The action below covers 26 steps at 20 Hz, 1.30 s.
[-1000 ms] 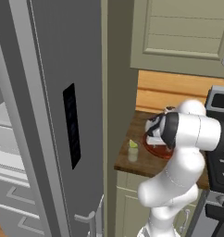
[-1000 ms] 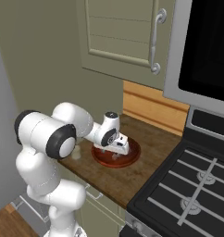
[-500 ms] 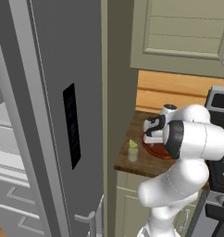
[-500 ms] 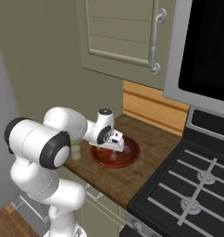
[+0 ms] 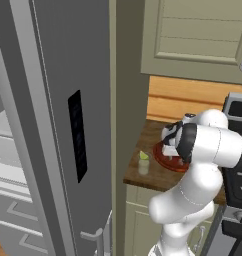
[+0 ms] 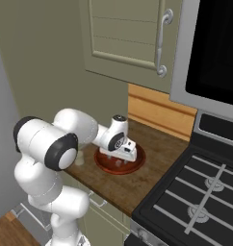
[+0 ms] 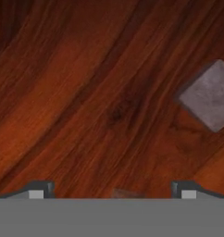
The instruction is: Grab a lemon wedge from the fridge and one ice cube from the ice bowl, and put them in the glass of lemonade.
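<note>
The wide reddish-brown round ice bowl [image 6: 119, 163] sits under the wide-open, empty gripper [image 7: 112, 190]. The hand view reveals a grey ice cube [image 7: 207, 96] inside; the left base view shows the small lemonade glass [image 5: 143, 163].

Arm bent sharply at elbow, forearm reaching forward and down, wrist pitched downward. Gripper [image 6: 119, 158] low, fingers pointing down, jaws spread wide, nothing between them. In hand view, two fingertips [image 7: 37, 190] stand far apart at bottom edge.
</note>
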{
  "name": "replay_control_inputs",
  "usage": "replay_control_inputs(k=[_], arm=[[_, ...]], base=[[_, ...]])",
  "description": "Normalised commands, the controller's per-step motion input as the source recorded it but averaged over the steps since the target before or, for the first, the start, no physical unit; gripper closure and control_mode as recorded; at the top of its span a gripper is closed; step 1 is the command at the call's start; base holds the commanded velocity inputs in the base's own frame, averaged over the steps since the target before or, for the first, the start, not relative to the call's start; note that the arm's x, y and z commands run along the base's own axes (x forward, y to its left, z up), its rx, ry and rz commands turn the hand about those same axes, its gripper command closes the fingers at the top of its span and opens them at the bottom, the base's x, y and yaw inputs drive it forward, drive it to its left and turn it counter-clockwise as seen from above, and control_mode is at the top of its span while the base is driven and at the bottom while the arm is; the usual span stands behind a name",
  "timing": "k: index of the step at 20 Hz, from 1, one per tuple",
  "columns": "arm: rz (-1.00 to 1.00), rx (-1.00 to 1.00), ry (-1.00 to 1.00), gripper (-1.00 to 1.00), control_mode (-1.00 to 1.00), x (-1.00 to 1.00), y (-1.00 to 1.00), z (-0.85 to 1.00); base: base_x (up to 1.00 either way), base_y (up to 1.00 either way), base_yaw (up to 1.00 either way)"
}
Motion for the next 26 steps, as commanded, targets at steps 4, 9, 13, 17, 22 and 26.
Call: replay_control_inputs(k=[4, 9, 13, 17, 22, 26], arm=[[0.0, 0.0, 0.0, -1.0, -1.0, -0.03, 0.0, 0.0], [0.0, 0.0, 0.02, -1.0, -1.0, 0.0, 0.03, -0.15], [0.0, 0.0, 0.08, -1.0, -1.0, 0.0, 0.0, -0.04], [0.0, 0.0, 0.02, -1.0, -1.0, 0.0, 0.0, -0.13], [0.0, 0.0, 0.0, -1.0, -1.0, 0.0, 0.0, -0.07], [0.0, 0.0, -0.02, -1.0, -1.0, -0.14, 0.0, 0.0]], base=[[0.0, 0.0, 0.0], [0.0, 0.0, 0.0], [0.0, 0.0, 0.0], [0.0, 0.0, 0.0], [0.0, 0.0, 0.0], [0.0, 0.0, 0.0]])
